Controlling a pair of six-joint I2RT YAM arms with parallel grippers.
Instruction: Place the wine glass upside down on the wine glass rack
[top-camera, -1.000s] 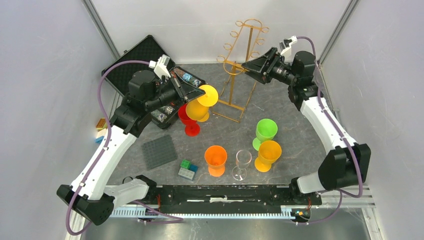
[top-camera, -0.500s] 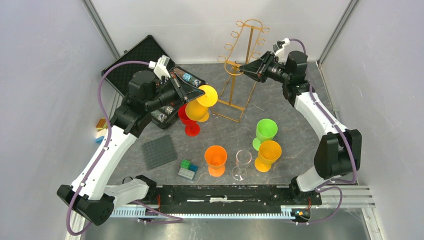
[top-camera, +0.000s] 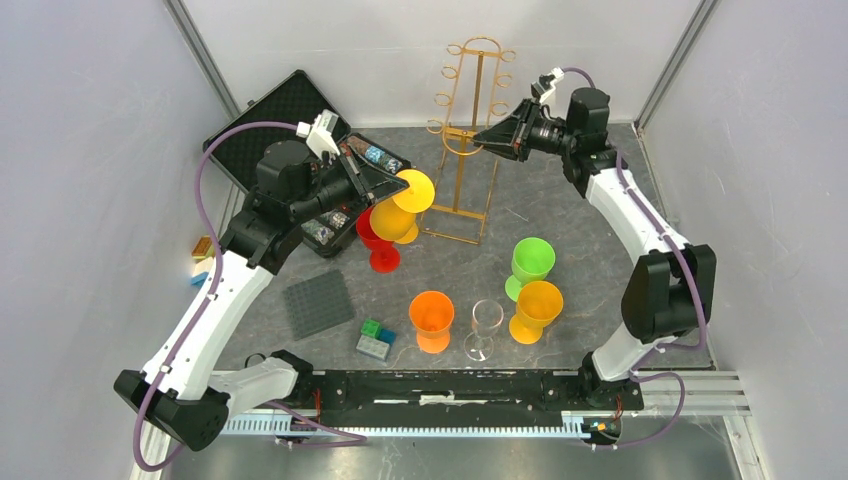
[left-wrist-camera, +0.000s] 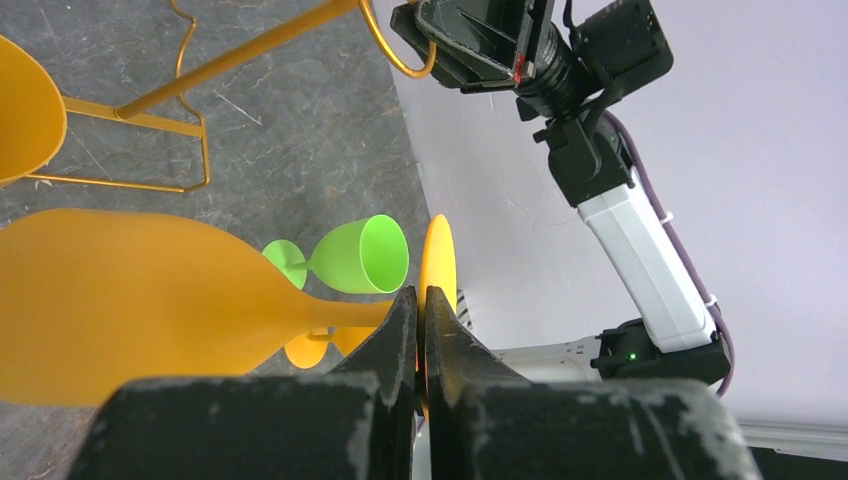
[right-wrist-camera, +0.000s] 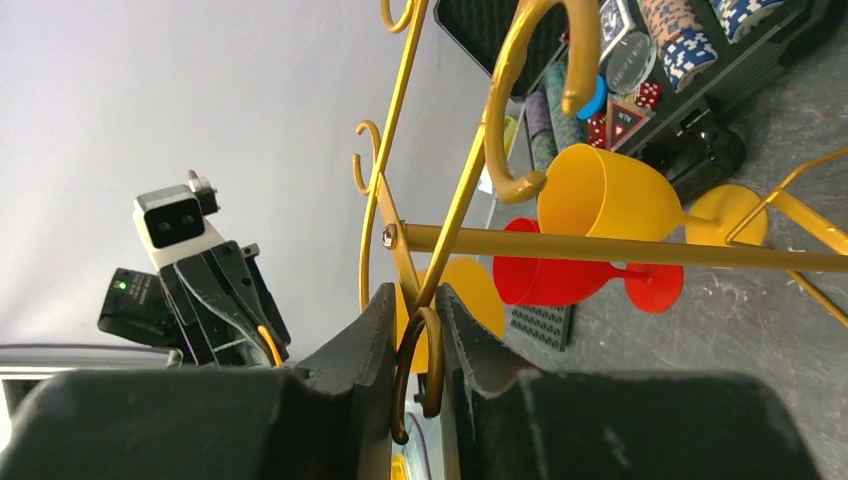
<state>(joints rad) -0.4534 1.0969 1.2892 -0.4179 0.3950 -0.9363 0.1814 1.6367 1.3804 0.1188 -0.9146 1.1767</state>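
Observation:
The gold wire wine glass rack (top-camera: 468, 140) stands at the back of the table, near upright. My right gripper (top-camera: 487, 137) is shut on one of its side loops; the right wrist view shows the loop pinched between the jaws (right-wrist-camera: 412, 300). My left gripper (top-camera: 392, 180) is shut on the foot of a yellow wine glass (top-camera: 396, 215) and holds it tilted in the air, left of the rack. In the left wrist view the jaws (left-wrist-camera: 421, 300) clamp the thin foot disc (left-wrist-camera: 438, 262), and the bowl (left-wrist-camera: 130, 300) points left.
On the table stand a red glass (top-camera: 378, 245), a second yellow glass (right-wrist-camera: 610, 195) beside it, and green (top-camera: 530, 262), orange (top-camera: 431, 318), clear (top-camera: 485, 325) and yellow-orange (top-camera: 537, 308) glasses. An open black case (top-camera: 300, 120), a grey baseplate (top-camera: 318, 303) and small blocks (top-camera: 376, 340) lie on the left.
My right gripper has moved left and back with the rack loop in it, and the rack has swung from leaning right to near upright. The left arm and its glass have hardly moved.

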